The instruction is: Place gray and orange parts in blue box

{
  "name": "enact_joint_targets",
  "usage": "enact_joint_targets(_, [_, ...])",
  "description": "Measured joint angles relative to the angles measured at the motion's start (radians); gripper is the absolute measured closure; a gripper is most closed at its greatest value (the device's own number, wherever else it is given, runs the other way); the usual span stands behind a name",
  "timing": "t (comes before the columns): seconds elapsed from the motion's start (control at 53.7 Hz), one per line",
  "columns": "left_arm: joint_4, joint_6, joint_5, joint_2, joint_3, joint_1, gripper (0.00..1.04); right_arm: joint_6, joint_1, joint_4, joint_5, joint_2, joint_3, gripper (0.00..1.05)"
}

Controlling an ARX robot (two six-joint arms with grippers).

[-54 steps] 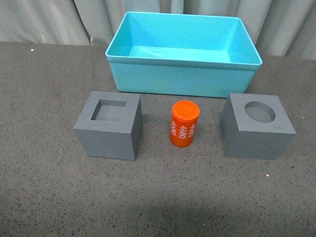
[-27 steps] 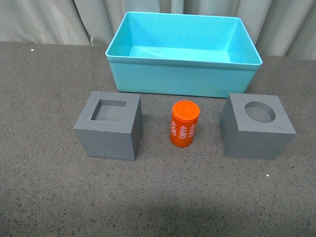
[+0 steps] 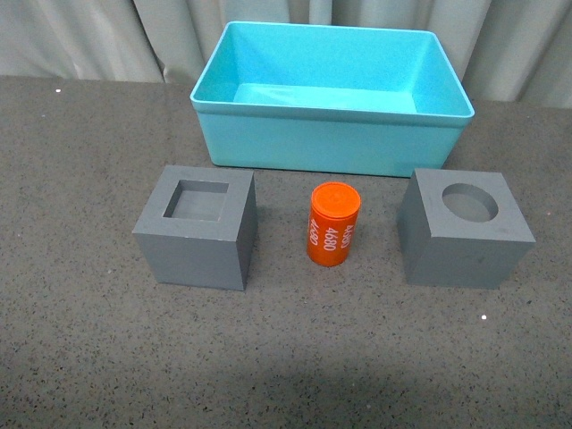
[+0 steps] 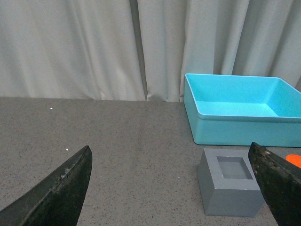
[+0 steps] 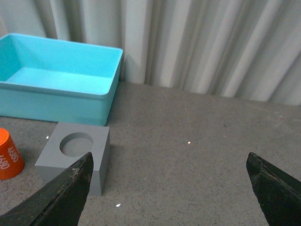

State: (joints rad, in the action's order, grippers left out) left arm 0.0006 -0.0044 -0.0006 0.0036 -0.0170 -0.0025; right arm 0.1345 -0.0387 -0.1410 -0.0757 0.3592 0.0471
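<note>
— Three parts stand on the bench (image 3: 80,349), none yet in the blue box (image 3: 331,143) behind them. Which arm is nearer which?
— The square-recess cube (image 3: 197,228) lies on the left arm's side and the round-recess cube (image 3: 466,231) on the right's. The orange cylinder (image 3: 333,225) stands upright between them.
— And the grip?
— The left fingers (image 4: 61,193) and the right fingers (image 5: 61,193) are spread wide and hold nothing. Each cube is ahead of its own pair.
</note>
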Motion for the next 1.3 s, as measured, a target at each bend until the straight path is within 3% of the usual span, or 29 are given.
enact_joint_targets(0.205, [0.0, 0.0, 0.0, 0.0, 0.0, 0.0, 0.07, -0.03, -0.014, -0.243, 0.043, 0.595, 0.149, 0.1])
enact_joint_targets(0.54, [0.0, 0.0, 0.0, 0.0, 0.0, 0.0, 0.07, -0.113, -0.049, -0.171, 0.097, 1.158, 0.454, 0.1])
enact_joint_targets(0.949, [0.0, 0.0, 0.0, 0.0, 0.0, 0.0, 0.07, -0.209, -0.096, -0.094, 0.107, 1.45, 0.669, 0.1])
enact_joint_targets(1.079, [0.0, 0.0, 0.0, 0.0, 0.0, 0.0, 0.07, -0.224, -0.109, -0.086, 0.084, 1.468, 0.688, 0.25])
enact_joint_targets(1.172, [0.0, 0.0, 0.0, 0.0, 0.0, 0.0, 0.07, -0.243, -0.118, -0.07, 0.074, 1.47, 0.693, 0.44])
enact_joint_targets(1.303, [0.0, 0.0, 0.0, 0.0, 0.0, 0.0, 0.07, -0.259, -0.12, -0.056, 0.077, 1.473, 0.698, 0.62])
